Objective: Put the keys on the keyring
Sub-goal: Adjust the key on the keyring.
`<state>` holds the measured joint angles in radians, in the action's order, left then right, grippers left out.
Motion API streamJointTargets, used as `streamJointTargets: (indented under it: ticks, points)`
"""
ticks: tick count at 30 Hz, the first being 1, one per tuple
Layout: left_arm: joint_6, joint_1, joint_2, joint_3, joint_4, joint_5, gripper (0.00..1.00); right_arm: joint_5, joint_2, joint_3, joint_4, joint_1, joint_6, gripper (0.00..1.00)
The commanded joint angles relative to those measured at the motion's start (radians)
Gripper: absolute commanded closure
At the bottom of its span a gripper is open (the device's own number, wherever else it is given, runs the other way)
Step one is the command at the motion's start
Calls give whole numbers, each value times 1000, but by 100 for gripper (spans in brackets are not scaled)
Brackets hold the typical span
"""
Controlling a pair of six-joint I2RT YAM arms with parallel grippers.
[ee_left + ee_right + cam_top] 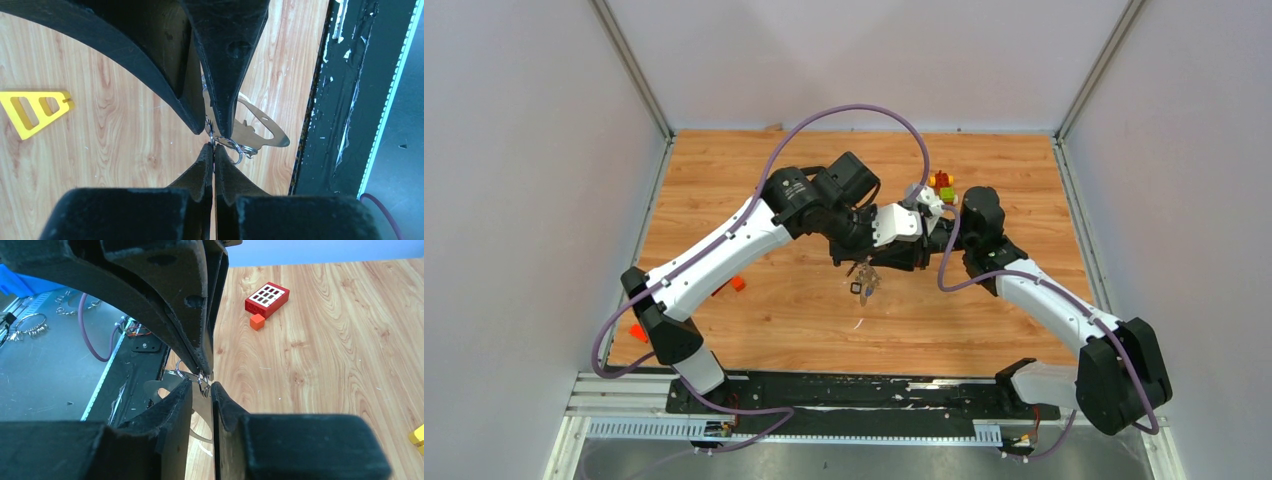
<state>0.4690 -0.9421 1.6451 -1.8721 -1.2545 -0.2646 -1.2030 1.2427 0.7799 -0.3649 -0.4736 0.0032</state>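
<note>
Only the left gripper (213, 149) clamps the thin split ring (232, 148) of the keys (865, 285), centre frame: likely light, slippery, best pinched flat

We see the keys (864, 285) hanging as a small bunch in mid-air over the table (774, 320), one dark tag showing. We make out the keyring (252, 134) as a flat, shiny silver loop, tilted, with a small wire ring (234, 148) touching its lower edge
</note>
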Motion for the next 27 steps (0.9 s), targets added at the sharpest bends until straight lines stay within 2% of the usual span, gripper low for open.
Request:
streamJointTargets:
  ticks: [1, 7, 11, 22, 27]
  points:
    - [-23, -7, -41, 18, 43, -24, 100, -6, -10, 32, -63, -14, 28, 79]
    - [-30, -7, -44, 34, 51, -21, 100, -9, -17, 30, -73, -14, 40, 81]
    - [-37, -7, -51, 40, 64, -25, 100, -7, -17, 29, -77, -13, 44, 87]
    - [-55, -7, -61, 41, 98, -32, 100, 23, -11, 24, -47, -14, 13, 89]
    - [-59, -6, -71, 44, 111, -42, 100, 36, -13, 25, -29, -14, 1, 94]
